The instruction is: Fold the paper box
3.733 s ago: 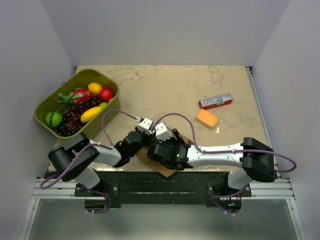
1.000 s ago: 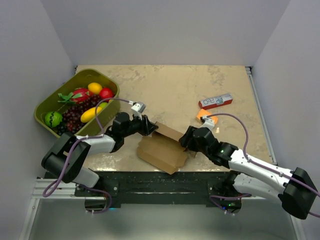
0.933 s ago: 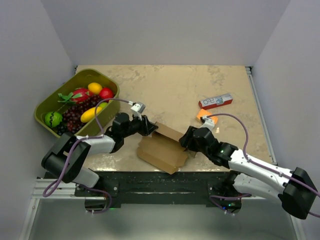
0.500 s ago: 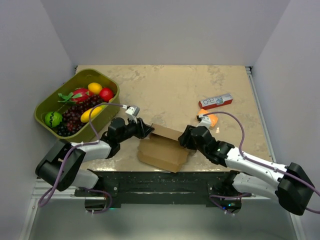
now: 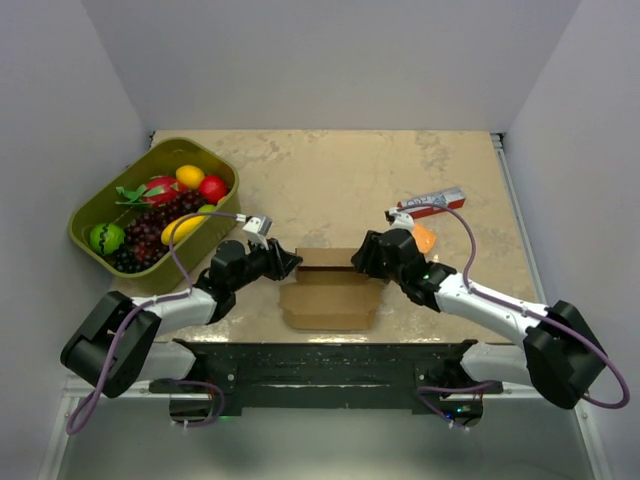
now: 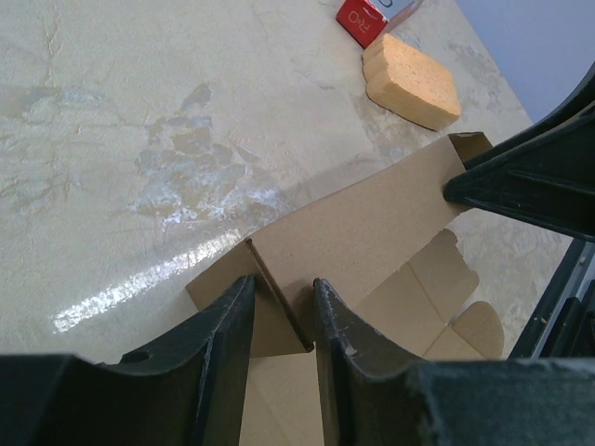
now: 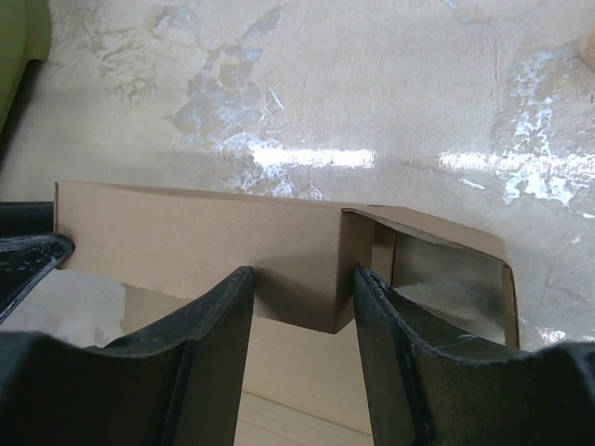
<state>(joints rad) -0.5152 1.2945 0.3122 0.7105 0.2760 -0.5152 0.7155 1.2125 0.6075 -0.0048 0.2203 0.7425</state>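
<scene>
Paper box: long axis across desk; left claw, right claw straddle its upright wall at opposite ends, jaws apart, unclamped.

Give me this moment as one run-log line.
paper box: back wall raised | left claw: open, astride one wall end | right claw: open, astride the other end

I find the paper box between left gripper and right gripper; fruit tray left; carton behind block, right.
</scene>
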